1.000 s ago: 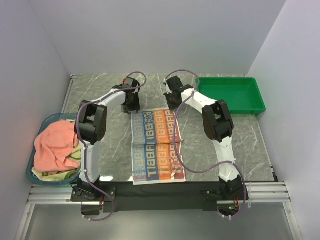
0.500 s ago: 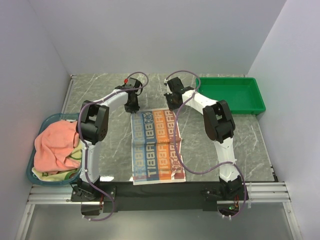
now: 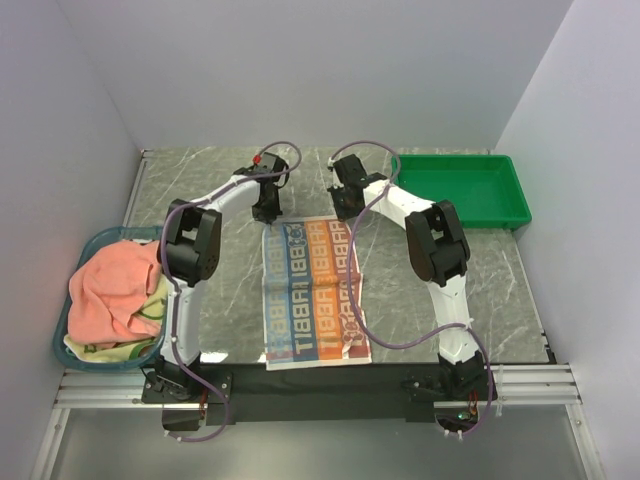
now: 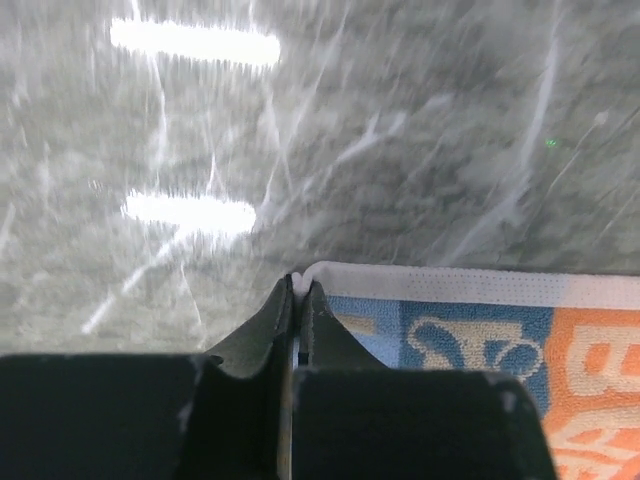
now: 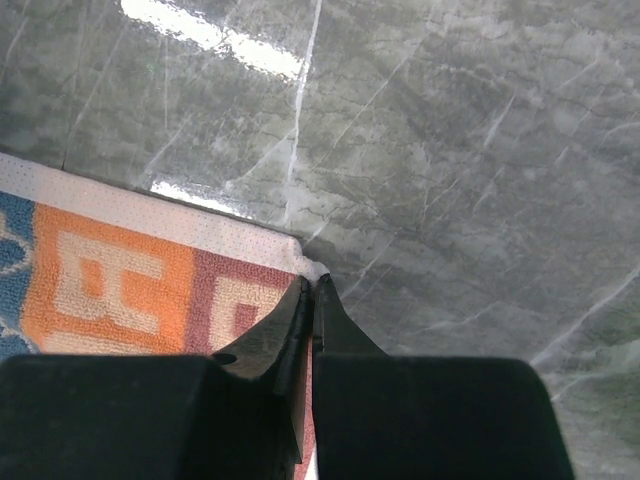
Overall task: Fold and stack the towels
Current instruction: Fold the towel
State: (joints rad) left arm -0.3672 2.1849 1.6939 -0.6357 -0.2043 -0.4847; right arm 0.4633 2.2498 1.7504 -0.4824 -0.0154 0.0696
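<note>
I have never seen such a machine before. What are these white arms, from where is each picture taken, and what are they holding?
These are two robot arms, bolted at the near edge of a grey table. The wide picture looks down from above and behind them: the left arm is on the left and the right arm is on the right. The two close pictures come from small cameras on the wrists, so each shows its own black jaws at the bottom. A towel with coloured letters lies flat between the arms. Each arm's jaws are shut on one far corner of it, the left jaws on the left corner and the right jaws on the right. A blue basket at the left holds more cloths. A green tray stands at the far right.
</note>
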